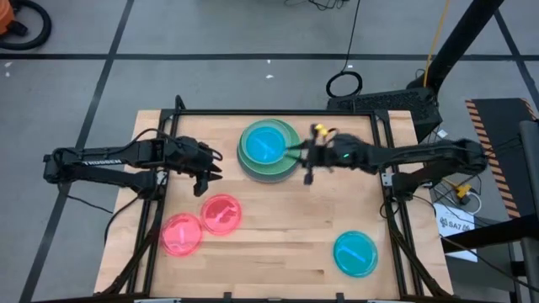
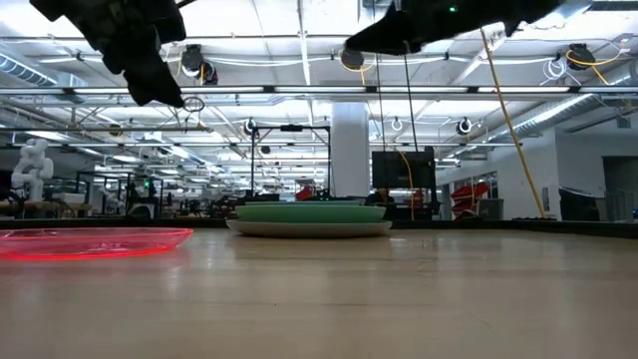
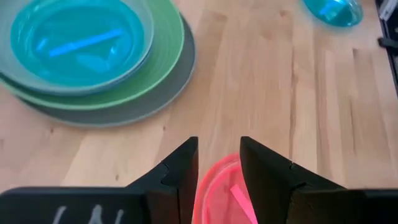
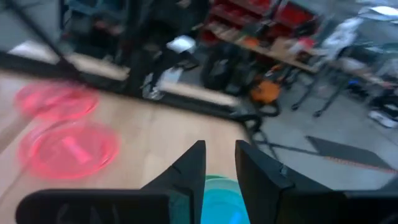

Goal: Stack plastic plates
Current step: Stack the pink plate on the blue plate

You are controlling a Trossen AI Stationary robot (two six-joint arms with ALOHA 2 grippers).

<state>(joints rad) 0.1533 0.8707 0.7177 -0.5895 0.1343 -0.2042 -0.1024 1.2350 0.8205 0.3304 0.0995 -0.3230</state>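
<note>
Left gripper [image 1: 209, 178] above pink plate [image 1: 221, 213] — round, translucent, flat.

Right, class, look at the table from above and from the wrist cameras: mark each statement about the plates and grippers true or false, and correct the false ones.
1. The stack has a grey plate at its bottom. True.
2. Both pink plates sit on the stack. False: they lie flat on the table, apart from it.
3. One teal plate lies alone near the table's front right corner. True.
4. The left gripper grips a pink plate. False: its open fingers hang above one, holding nothing.
5. The right gripper is beside the stack. True.
</note>
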